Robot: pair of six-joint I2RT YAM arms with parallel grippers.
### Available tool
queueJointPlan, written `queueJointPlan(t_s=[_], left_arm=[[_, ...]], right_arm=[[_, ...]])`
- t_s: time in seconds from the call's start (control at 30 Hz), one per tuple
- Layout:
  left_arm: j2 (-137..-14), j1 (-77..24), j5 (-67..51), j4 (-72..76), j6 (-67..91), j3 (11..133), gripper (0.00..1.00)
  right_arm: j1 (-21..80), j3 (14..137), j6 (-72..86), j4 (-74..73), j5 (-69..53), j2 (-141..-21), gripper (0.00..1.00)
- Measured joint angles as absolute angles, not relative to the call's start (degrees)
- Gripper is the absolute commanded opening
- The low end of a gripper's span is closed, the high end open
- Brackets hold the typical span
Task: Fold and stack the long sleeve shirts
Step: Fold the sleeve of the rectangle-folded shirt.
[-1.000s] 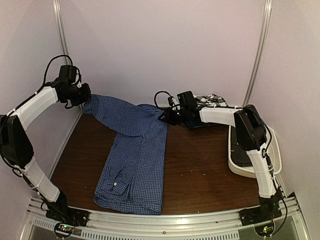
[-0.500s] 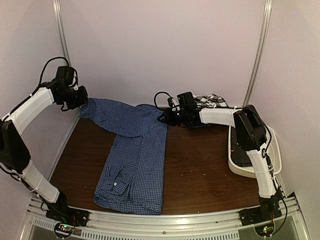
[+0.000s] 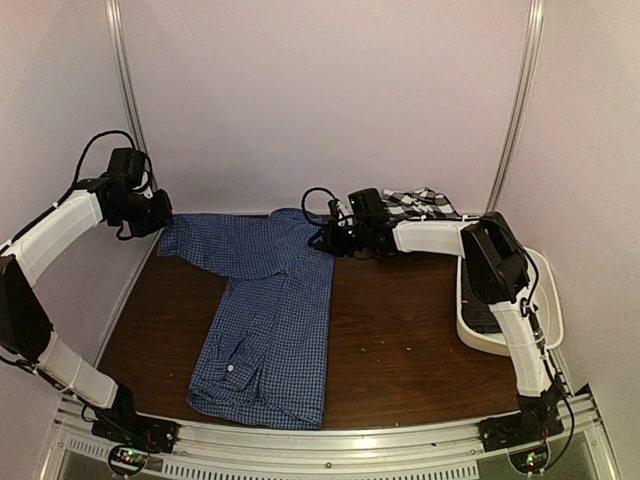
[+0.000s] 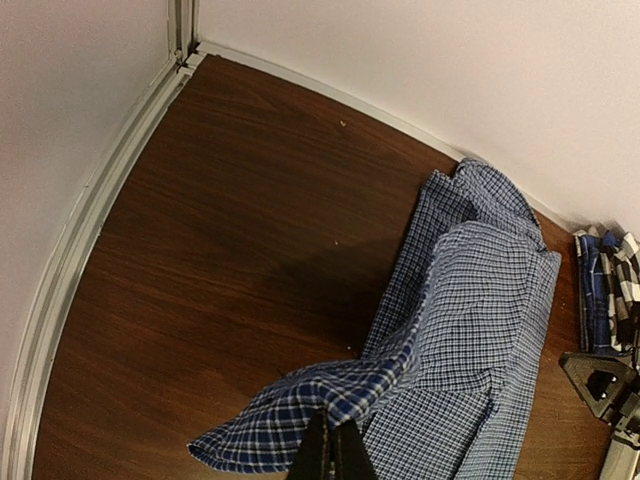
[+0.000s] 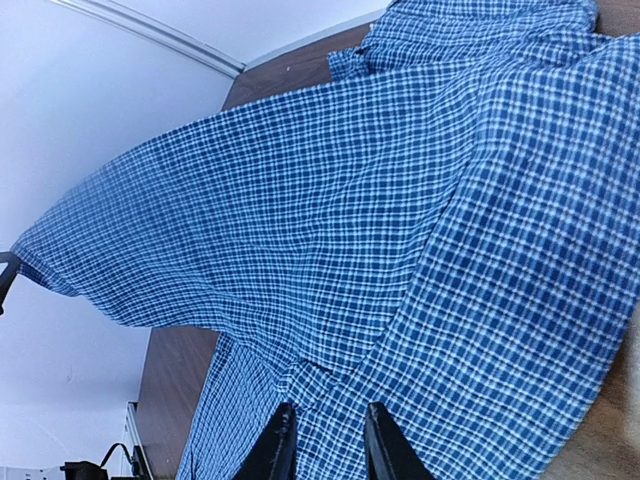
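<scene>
— Brown wood, the table [image 3: 410,350]. Biggest thing on it?
— That would be the blue-and-white fine-check shirt [image 3: 268,330]. Body lies flat, left of centre, running from the near edge toward the far wall. One sleeve [image 3: 205,240] is lifted off the wood and stretched toward the far left corner.
— Anything on the right side?
— One white tub [image 3: 552,310] at the right edge, partly hidden by the right arm. Something dark inside, too hidden to name.
— At the far wall?
— Second garment, the black-and-white large-check shirt [image 3: 420,200], folded against the wall just behind the right arm.
— Note the left gripper.
— Raised at the far left, the left gripper [image 4: 333,455] has its jaws together, clamped on the sleeve end. Cloth drapes from the tips down to the wood.
— Same for the right gripper.
— Low at the fine-check shirt's far right corner, the right gripper [image 5: 325,440] has its fingers [image 5: 280,445] a narrow gap apart, check cloth showing between them. Whether they pinch it, cannot tell.
</scene>
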State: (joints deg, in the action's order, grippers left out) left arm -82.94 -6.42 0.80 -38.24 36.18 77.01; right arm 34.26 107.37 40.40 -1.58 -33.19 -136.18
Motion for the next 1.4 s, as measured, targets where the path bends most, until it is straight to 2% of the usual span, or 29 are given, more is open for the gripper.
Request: queueJointPlan(t_s=[0.3,0.6,0.9,1.07,1.4], left_arm=[[-82.94,-6.42,-2.11,-37.67,36.14,74.98,0.00],[-84.03,-6.42,-6.15,-36.56,33.61,75.00,0.00],[-84.77,-7.40,-18.26,-33.54,28.18,75.24,0.00],[-83.96,-11.31,-25.30,-31.97,25.08,75.92,0.00],[-83.57,-17.82,-31.97,-30.92,22.59,76.66,0.00]], right_arm=[[39.24,107.44,45.65,4.38,-36.01,-139.55,0.19],[42.09,111.59,52.69,11.25,-36.21,-146.74,0.09],[42.13,112.55,56.71,11.81,-32.49,-149.73,0.08],[42.15,113.47,57.98,10.92,-30.98,-150.21,0.08],[42.13,114.89,60.38,10.02,-29.54,-150.23,0.08]])
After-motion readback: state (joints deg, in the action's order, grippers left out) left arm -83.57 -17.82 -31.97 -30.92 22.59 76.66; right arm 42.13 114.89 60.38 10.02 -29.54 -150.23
